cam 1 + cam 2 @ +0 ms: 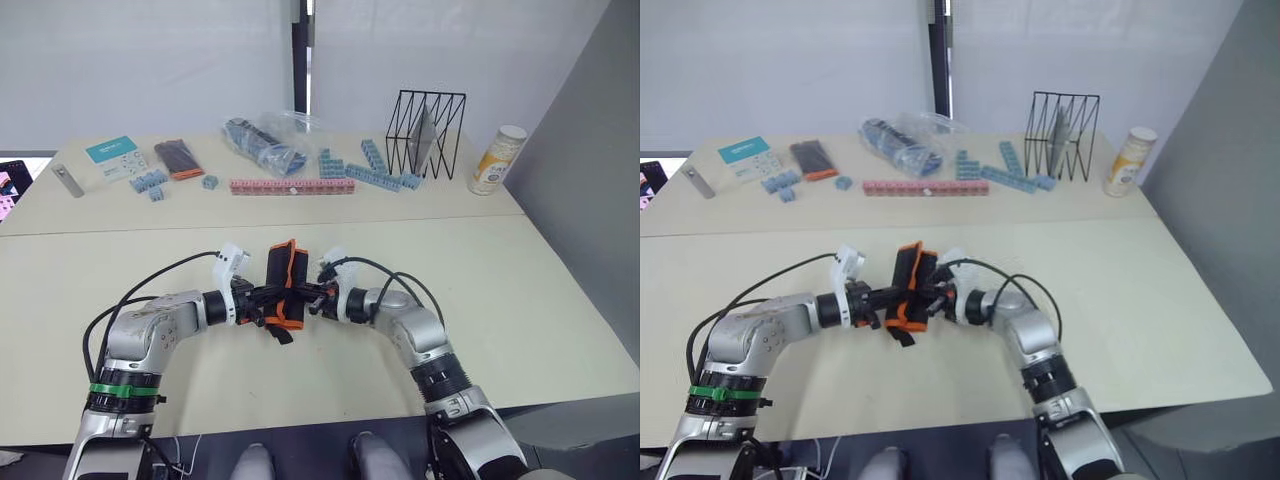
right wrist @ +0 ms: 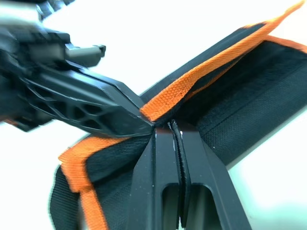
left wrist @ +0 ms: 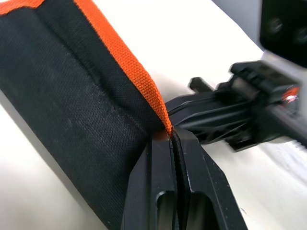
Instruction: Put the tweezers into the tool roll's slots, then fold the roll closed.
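Note:
The tool roll (image 1: 283, 266) stands folded on edge at the table's near middle, black fabric with orange piping (image 3: 129, 62). My left gripper (image 1: 268, 294) reaches in from the left and is shut on the roll's orange edge, its tips (image 3: 171, 135) pinching the piping. My right gripper (image 1: 309, 293) comes from the right and is shut on the same edge (image 2: 169, 125), tip to tip with the left one. A short black cord end (image 1: 281, 333) hangs below the roll. The tweezers and the slots are hidden by the folded fabric.
Along the far table lie a grey metal bar (image 1: 68, 180), a teal card (image 1: 113, 155), a black-and-orange flat item (image 1: 179, 158), blue bricks (image 1: 372, 172), a pink brick row (image 1: 291, 186) and a plastic bag (image 1: 265, 143). A black wire rack (image 1: 426, 133) and a bottle (image 1: 497, 160) stand far right.

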Available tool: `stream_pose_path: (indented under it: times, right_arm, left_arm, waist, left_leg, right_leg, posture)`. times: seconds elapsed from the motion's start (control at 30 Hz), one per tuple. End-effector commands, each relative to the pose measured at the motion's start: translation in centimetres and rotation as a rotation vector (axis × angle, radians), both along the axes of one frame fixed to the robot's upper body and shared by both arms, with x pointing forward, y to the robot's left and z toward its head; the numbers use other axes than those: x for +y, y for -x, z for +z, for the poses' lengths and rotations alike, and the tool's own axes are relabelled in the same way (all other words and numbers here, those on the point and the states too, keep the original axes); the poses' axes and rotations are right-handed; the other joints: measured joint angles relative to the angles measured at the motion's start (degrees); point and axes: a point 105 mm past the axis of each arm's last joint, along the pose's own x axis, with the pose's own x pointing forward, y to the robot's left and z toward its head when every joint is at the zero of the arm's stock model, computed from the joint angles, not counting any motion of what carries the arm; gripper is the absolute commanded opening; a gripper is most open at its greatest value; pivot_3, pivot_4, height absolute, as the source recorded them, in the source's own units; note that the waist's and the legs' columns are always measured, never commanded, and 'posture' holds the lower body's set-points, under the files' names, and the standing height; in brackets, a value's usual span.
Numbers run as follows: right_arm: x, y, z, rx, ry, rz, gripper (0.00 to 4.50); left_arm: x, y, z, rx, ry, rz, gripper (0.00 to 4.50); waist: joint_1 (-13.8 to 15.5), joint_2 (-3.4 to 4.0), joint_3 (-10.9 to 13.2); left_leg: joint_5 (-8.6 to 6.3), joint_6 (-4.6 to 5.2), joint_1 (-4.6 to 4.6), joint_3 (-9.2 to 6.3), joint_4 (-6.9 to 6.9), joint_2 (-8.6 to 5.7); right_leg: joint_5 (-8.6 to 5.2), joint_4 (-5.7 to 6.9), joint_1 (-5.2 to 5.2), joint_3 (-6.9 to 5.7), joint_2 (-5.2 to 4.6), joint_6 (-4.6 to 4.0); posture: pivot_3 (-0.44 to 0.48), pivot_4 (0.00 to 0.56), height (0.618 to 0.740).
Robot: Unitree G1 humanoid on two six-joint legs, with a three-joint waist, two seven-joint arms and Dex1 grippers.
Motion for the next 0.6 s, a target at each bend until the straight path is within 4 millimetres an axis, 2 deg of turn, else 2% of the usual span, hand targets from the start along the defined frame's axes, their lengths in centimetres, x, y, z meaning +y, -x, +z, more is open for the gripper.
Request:
stream_pose_path:
  times: [0.03,0.17,0.3,0.6]
  right_arm:
    - [0.4,1.1,3.8,-0.074,-0.107,0.086,0.0]
    - [-0.4,0.3,3.9,-0.07,-0.108,0.039,0.0]
    - [-0.4,-0.1,3.9,-0.077,-0.103,0.015,0.0]
    - [0.5,-2.1,2.0,-0.138,0.068,-0.075,0.0]
  left_arm:
    - [-0.8,-0.2,0.1,-0.014,0.001,-0.016,0.01]
    - [-1.3,-0.5,0.2,-0.021,0.004,-0.02,0.01]
    - [-1.7,-0.8,0.0,-0.016,0.002,-0.022,0.01]
    - [-1.7,-1.4,-3.1,0.034,-0.101,0.029,0.01]
  waist:
    - [0.0,0.0,0.0]
    - [0.0,0.0,0.0]
    - [0.2,0.0,0.0]
    - [0.6,0.01,0.0]
  left_leg:
    - [0.0,0.0,0.0,0.0,0.0,0.0]
    - [0.0,0.0,0.01,-0.02,0.0,0.0]
    - [0.0,0.0,-0.04,-0.03,0.07,-0.02]
    - [0.01,0.0,0.12,-0.05,0.1,-0.04]
  right_leg:
    - [0.0,0.0,0.0,0.0,0.0,0.0]
    - [0.0,0.0,0.01,-0.02,0.0,0.0]
    - [0.0,-0.01,0.02,-0.02,0.0,0.0]
    - [0.0,0.0,0.19,-0.02,0.0,0.01]
  posture:
    - [0.0,0.15,0.717]
    - [0.0,0.15,0.717]
    - [0.0,0.15,0.717]
    - [0.0,0.15,0.717]
